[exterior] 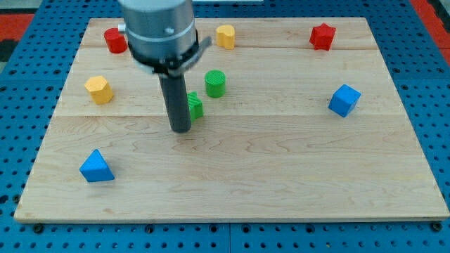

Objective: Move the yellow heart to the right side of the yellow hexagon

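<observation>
My tip point(181, 130) rests mid-board beside a green block point(195, 106), holding nothing, while the small yellow heart-shaped block point(225, 35), seemingly a heart, lies up-right, already right of the yellow hexagonal block point(99, 89) but well apart.

Counted eight blocks on the board. Two red: one point(114, 41) at top left, a star point(322, 36) at top right. Two yellow, a heart point(225, 35) and a hexagon point(99, 89); two green, a cylinder point(215, 83) and another point(194, 105) half-hidden; two blue, a triangle point(95, 167) and a cube point(344, 100).
</observation>
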Tool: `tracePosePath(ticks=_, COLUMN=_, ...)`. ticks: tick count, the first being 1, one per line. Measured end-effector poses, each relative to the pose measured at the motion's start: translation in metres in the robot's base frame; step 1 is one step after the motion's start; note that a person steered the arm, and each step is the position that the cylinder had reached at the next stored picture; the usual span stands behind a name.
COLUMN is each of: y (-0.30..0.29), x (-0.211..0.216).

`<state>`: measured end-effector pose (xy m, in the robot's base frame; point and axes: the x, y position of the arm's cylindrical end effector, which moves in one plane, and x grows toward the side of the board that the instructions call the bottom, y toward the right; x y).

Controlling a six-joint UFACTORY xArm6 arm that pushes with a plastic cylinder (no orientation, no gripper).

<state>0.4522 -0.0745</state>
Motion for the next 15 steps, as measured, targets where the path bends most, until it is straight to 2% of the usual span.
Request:
tracePosePath(ticks=2, y=0.04, x=-0.063)
tracePosePath(ticks=3, y=0.118, x=-0.045)
tracePosePath(ticks=4, y=0.186, x=-0.089)
tracePosePath(ticks=5, y=0.166, x=-0.167)
tracePosePath(ticks=6, y=0.131, x=-0.218)
tracePosePath(ticks=7, y=0.124, x=-0.232)
tracePosePath(ticks=9, y=0.021, x=-0.167)
tracePosePath(ticks=10, y=0.001, x=-0.137)
tracePosePath(ticks=11, y=-0.055, x=-0.139)
tracePosePath(ticks=12, y=-0.08, x=-0.101)
tracePosePath(ticks=15, y=0.024, x=-0.098)
